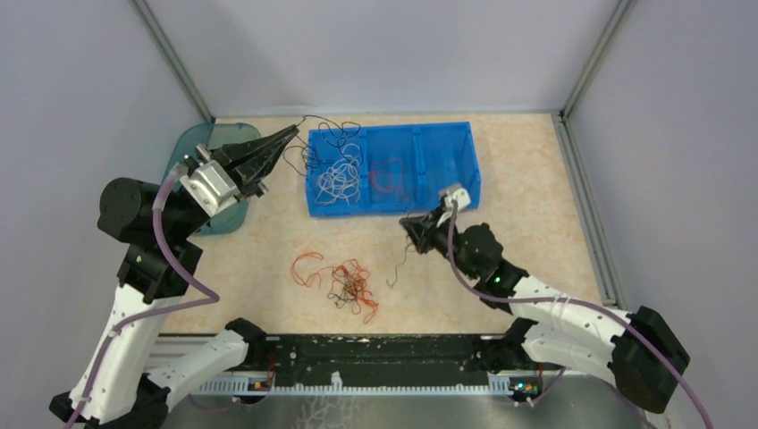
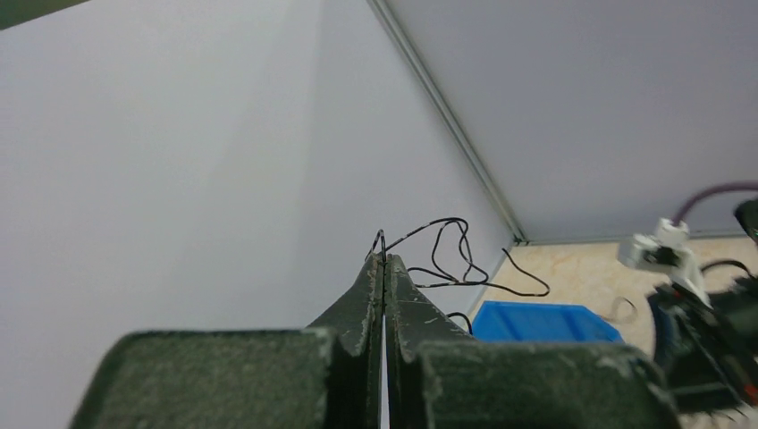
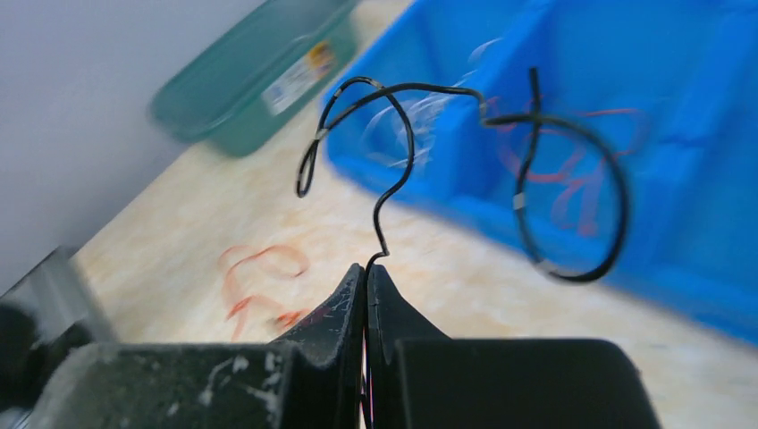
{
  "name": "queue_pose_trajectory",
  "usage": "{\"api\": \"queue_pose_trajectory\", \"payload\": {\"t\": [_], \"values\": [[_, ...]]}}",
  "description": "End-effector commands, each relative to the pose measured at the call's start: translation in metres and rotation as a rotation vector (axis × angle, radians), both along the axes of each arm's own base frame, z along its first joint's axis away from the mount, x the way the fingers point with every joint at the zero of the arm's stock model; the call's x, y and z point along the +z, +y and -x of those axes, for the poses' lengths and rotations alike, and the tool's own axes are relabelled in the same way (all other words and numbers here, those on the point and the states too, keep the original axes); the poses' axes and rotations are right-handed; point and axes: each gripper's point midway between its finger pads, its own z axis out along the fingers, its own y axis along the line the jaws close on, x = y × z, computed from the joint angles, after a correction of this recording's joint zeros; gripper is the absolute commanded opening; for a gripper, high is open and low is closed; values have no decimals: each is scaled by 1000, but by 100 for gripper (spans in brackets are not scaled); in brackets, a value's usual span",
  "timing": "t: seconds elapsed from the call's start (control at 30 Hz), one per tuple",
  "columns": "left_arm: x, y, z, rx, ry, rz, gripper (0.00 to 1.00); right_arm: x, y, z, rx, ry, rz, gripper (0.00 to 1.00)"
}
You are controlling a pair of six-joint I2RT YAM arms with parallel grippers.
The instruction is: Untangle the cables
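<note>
My left gripper [image 1: 293, 132] is shut on a thin black cable [image 1: 329, 134] at the back left corner of the blue bin [image 1: 393, 205]. In the left wrist view the gripper [image 2: 384, 259] pinches that black cable [image 2: 447, 255], which loops out in the air. My right gripper [image 1: 407, 223] is shut on another black cable [image 1: 394, 268], just in front of the bin. In the right wrist view its tips [image 3: 366, 266] hold the curling black cable [image 3: 404, 143]. A clump of orange-red and black cables [image 1: 349, 284] lies on the table.
White cables [image 1: 338, 181] and red cables [image 1: 386, 177] lie in separate bin compartments. A teal container [image 1: 190, 143] sits under the left wrist, also seen as the teal container [image 3: 259, 71]. Grey walls enclose the table on three sides.
</note>
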Motion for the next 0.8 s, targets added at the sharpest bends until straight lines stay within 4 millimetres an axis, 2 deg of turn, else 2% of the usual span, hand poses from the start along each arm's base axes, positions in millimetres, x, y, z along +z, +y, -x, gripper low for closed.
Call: {"api": "queue_pose_trajectory", "payload": {"t": [0.0,0.03,0.13,0.27,0.4,0.5,0.63,0.7,0.77], "values": [[-13,-8,10,-73,48,-16,0,53,-58,-66,-315,-108,123,3],[-17,-9,11,-84,59,-27,0,70,-68,-81,-374,-139,153,3],[-31,-13,12,-109,98,-54,0,87,-92,-124,-503,-168,278,4],[-41,-15,14,-126,130,-67,0,94,-121,-177,-667,-210,459,6],[-49,-17,16,-142,152,-73,0,99,-142,-221,-773,-255,593,6],[-53,-18,16,-148,161,-77,0,86,-149,-247,-807,-259,697,6],[-53,-18,17,-150,161,-77,0,63,-156,-269,-816,-240,779,7],[-53,-18,17,-151,164,-78,0,41,-154,-280,-786,-206,804,8],[-53,-18,17,-154,165,-78,0,29,-149,-287,-754,-183,806,11]]}}
